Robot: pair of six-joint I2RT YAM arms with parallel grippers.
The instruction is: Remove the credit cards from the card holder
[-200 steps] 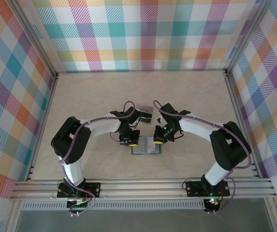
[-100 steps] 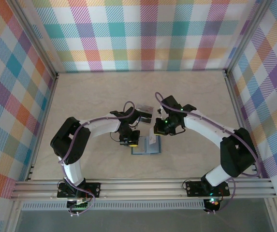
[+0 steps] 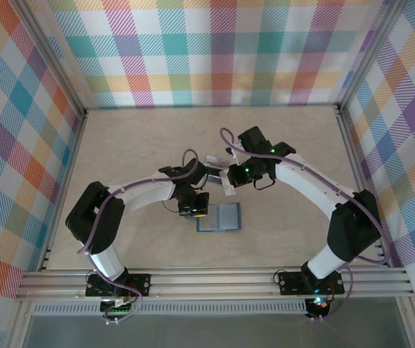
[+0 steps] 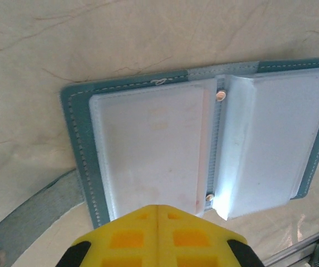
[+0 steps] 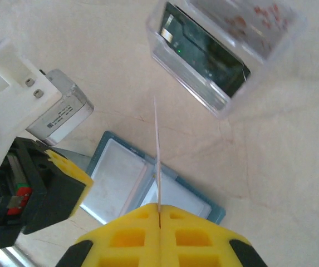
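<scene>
Since the tabletop [image 3: 135, 145] is smooth, the card holder [image 3: 220, 217] lies open and flat on it between the arms. The left claw [image 4: 158, 210], fingers together, hovers just above one edge. The right claw [image 5: 159, 210] hangs above and beyond the holder, clamped on what is probably a credit card [image 5: 157, 144], seen edge-on from the right wrist and lifted clear of the pale slots.

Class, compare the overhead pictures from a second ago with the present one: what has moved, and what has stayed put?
The right gripper, shut on a thin card, has lifted off the open card holder and carried the card toward the far side, nearer the clear box. The left gripper stays at the card holder's left side, and the card holder has not shifted.
</scene>
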